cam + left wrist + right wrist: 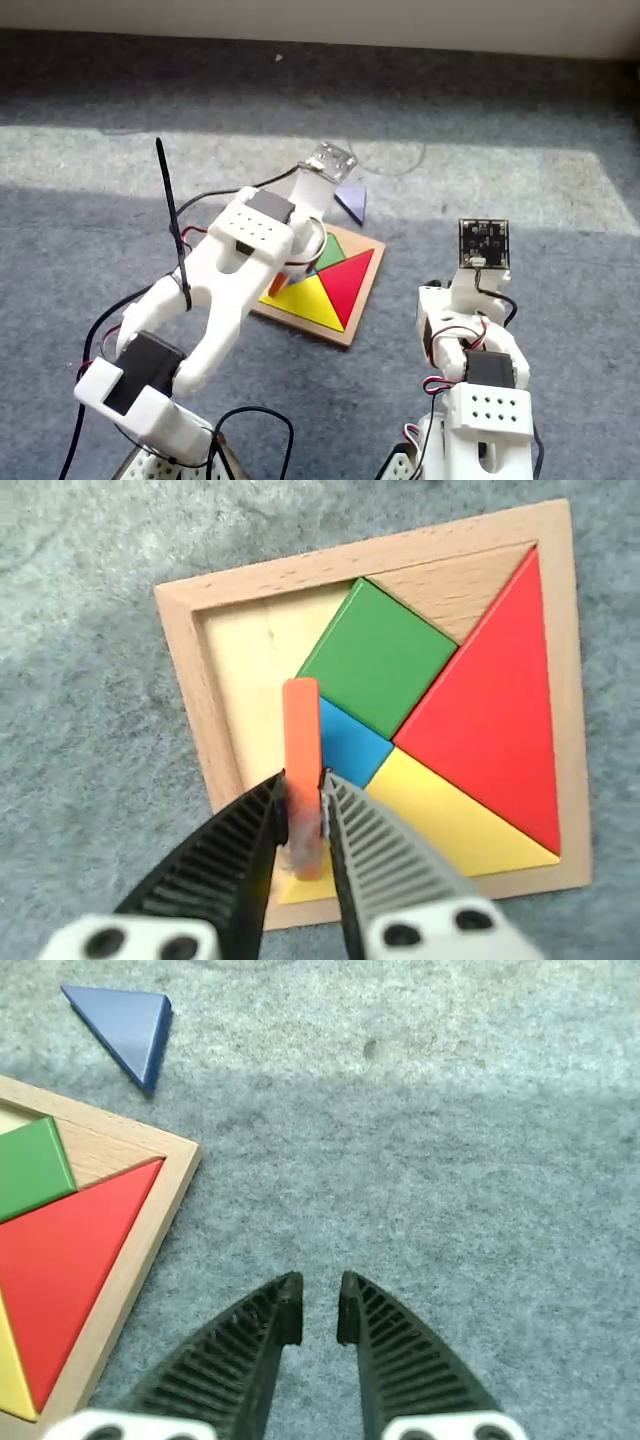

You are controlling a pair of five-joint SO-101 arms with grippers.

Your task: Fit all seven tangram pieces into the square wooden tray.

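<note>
Wooden tray (178, 680) on grey carpet (480, 1160), from the left wrist view with 5 pieces flat inside: green square (378, 670), red triangle (490, 720), yellow triangle (450, 825), small blue piece (352, 746) between green and yellow, plain wood triangle between green and red. Left gripper (303, 810) fingers clamped on an orange piece (301, 730), held on edge over the tray's bare wood. From the right wrist view, violet-blue triangle (125, 1020) loose on the carpet near the tray's corner; right gripper (318, 1310) over carpet beside the tray, fingers narrowly apart
</note>
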